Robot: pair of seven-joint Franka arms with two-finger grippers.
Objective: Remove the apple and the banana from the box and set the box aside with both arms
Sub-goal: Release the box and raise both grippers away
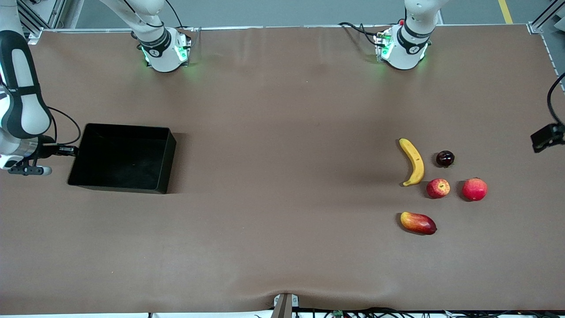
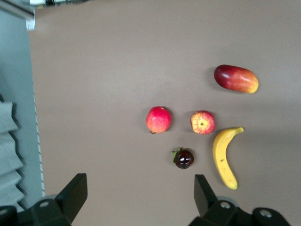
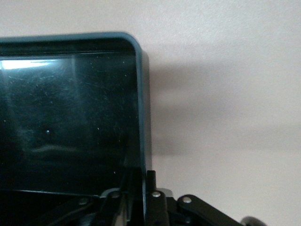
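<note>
The black box [image 1: 164, 164] sits toward the right arm's end of the table. My right gripper [image 1: 70, 151] is shut on the box's end wall [image 3: 141, 94], one finger inside and one outside [image 3: 143, 193]. The yellow banana [image 1: 414, 161] and the small red-yellow apple [image 1: 438, 188] lie toward the left arm's end, and both show in the left wrist view, banana [image 2: 225, 157] and apple [image 2: 202, 122]. My left gripper [image 2: 140, 193] is open and empty, high over the table beside the fruits; it shows at the edge of the front view [image 1: 547, 137].
An oblong red-yellow mango [image 1: 418, 222] lies nearer the front camera than the apple. A larger red round fruit [image 1: 474, 189] lies beside the apple. A small dark fruit [image 1: 445, 158] lies beside the banana. The box is empty.
</note>
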